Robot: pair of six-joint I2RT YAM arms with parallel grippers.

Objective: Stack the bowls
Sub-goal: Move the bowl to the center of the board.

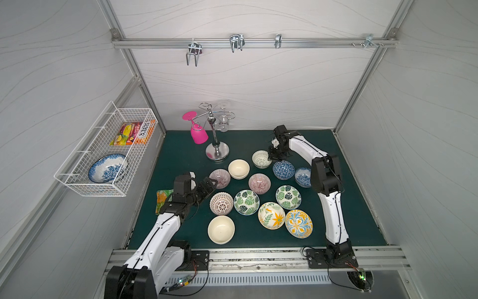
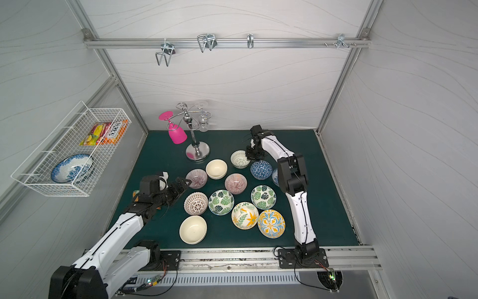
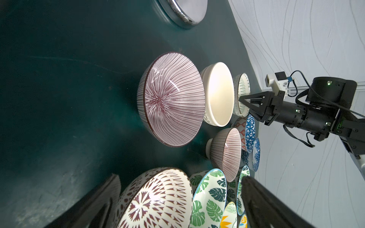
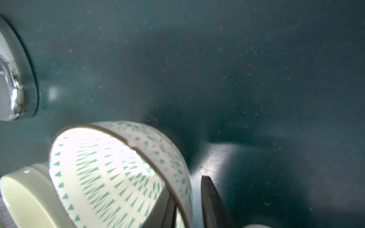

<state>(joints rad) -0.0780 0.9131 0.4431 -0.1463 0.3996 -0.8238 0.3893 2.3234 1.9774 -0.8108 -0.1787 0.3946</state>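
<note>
A white wire basket [image 1: 77, 185] on the left wall holds a large blue-and-white dish [image 1: 107, 168] and bright snack packets [image 1: 126, 133]; their printing is too small to read. Next comes the left gripper [image 1: 210, 187], its jaws spread wide and empty, just beside a pink-striped bowl [image 1: 219, 178].

Twelve small round bowls sit upright and unstacked, clustered mid-way across the dark green mat [image 1: 181, 160]. Nearest the left arm are a maroon lattice bowl [image 1: 221, 203] and a plain cream bowl [image 1: 221, 229]. Then come a second cream bowl [image 1: 238, 168], a second pink-striped bowl [image 1: 259, 182], green-leaf bowls [image 1: 246, 202] and yellow floral bowls [image 1: 271, 215]. Farthest right are a blue triangle-patterned bowl [image 1: 283, 169] and a blue-and-white bowl [image 1: 303, 176].

At the back, the right gripper [image 1: 271, 155] straddles the rim of a teal lattice bowl [image 1: 260, 158]. One finger is inside and one outside, narrowly apart. A sliver of mat shows between the outer finger [image 4: 209, 197] and the bowl's wall.
</note>
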